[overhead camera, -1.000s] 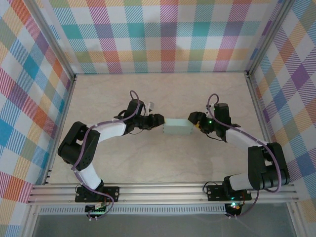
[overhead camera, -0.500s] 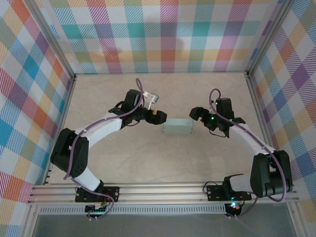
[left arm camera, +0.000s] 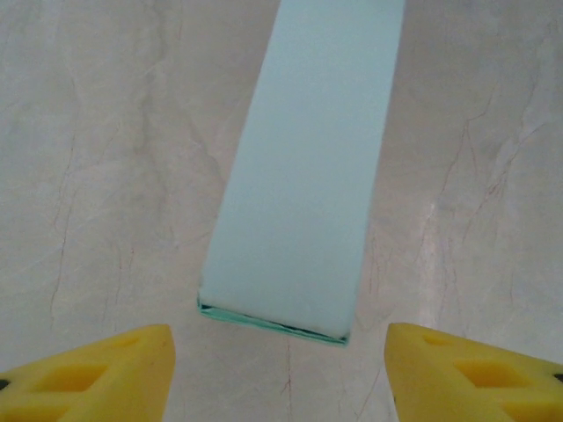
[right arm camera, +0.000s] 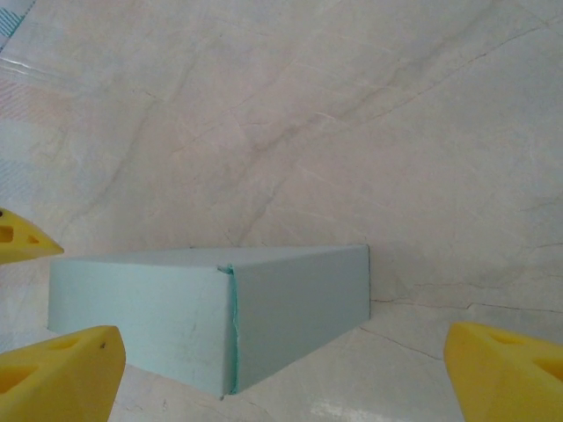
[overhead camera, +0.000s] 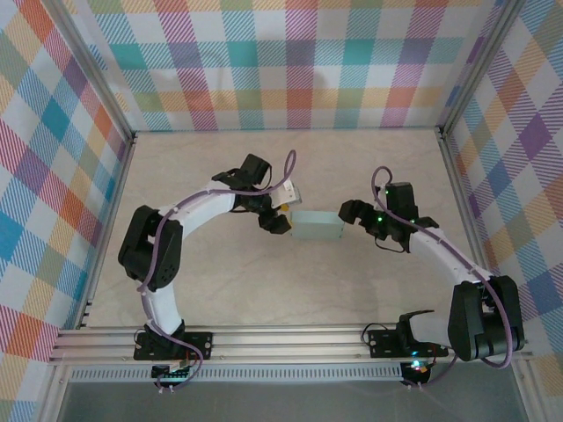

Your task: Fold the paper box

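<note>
Box: the pale mint-teal rectangular paper box (overhead camera: 317,227) of thin card lies closed and flat at mid-table, between the two grippers.
Box surface: matte and smooth (left arm camera: 299,176), with a darker teal seam down one corner edge (right arm camera: 211,316).
Left gripper: the left gripper (overhead camera: 281,212) with yellow wedge fingertips (left arm camera: 114,369) is spread wide at the box's left end. It holds nothing and is clear of the card.
Right gripper: the right gripper (overhead camera: 349,214) is also spread wide, just beside the box's right end, its yellow tips (right arm camera: 506,369) off the card.
Table: cream marble-patterned table (overhead camera: 220,281), smooth and faintly veined.
Walls: pastel plaid walls (overhead camera: 290,61) surround it.
</note>
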### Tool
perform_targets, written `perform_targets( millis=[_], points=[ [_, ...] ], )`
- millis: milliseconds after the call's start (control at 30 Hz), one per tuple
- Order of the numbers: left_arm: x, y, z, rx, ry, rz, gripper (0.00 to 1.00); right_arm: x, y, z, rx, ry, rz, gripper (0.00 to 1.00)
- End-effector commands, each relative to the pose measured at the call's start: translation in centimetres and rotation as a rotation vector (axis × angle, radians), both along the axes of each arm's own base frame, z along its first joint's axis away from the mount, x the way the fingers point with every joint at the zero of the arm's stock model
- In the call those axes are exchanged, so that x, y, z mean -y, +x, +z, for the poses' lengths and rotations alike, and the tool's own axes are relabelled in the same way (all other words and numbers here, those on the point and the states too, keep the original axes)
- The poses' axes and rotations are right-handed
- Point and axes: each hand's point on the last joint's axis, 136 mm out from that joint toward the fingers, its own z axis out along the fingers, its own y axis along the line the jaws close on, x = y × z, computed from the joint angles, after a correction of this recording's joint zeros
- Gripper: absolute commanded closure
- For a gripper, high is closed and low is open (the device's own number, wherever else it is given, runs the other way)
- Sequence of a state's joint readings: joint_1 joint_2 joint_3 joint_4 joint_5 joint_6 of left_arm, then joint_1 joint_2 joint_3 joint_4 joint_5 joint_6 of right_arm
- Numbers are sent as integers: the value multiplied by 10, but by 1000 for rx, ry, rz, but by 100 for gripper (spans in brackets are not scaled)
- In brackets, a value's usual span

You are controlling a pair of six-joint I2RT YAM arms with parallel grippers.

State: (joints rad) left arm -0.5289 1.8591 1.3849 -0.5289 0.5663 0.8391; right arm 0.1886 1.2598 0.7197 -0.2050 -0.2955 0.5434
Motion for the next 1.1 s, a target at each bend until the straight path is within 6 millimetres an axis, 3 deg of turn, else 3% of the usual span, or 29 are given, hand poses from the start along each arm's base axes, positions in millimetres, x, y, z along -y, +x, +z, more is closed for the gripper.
perform_targets(
  millis=[0, 133, 300, 667, 833, 1067],
  points=[
    [5, -7, 0, -17, 12, -101, 40, 4, -2, 3, 22, -15, 11, 7],
    [13, -14, -4, -41, -1, -138, 40, 5, -1, 2, 21, -22, 11, 7],
    [20, -22, -3, -84, -16, -166, 57, 7, -2, -3, 10, -25, 5, 7],
    [33, -35, -5, -100, -4, -198, 65, 9, -4, -6, 8, -31, 1, 7],
    [28, -15, 3, 48, -7, -94, 65, 13, -4, 1, 25, -32, -16, 8],
    [18, 23, 16, 475, 100, 104, 65, 22, 2, 26, 78, 14, -76, 9]
  ],
)
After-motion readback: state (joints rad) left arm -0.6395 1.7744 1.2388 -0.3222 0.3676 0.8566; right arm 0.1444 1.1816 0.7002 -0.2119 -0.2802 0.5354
